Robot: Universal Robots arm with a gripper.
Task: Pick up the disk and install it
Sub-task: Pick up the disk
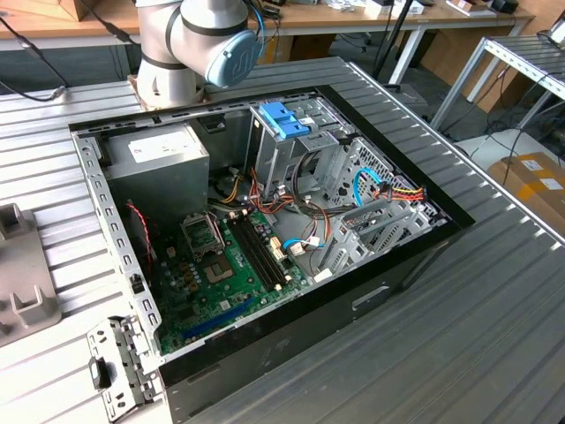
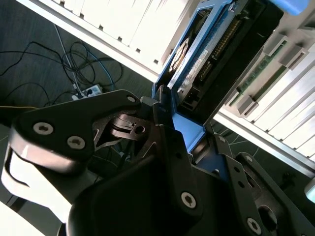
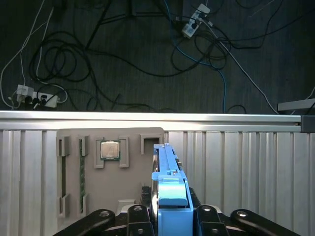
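Disk (image 3: 167, 182) clamped edgewise between fingers (image 3: 204, 214), over ribbed table (image 3: 236, 162) near rim

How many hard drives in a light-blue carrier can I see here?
1. The flat grey hard drive in its light-blue plastic carrier is clamped in the black tool in the first wrist view. More may be hidden inside the upright metal drive cage in the exterior view.

We log a silver-grey arm (image 1: 163, 40) with fat rounded joints and a light-blue round cap (image 1: 228, 55). In the second wrist view the gripper (image 2: 165, 113) is matte black, with flat linkage bars (image 2: 74, 123), rounded ends and silver screws (image 2: 43, 128) at the pivots.
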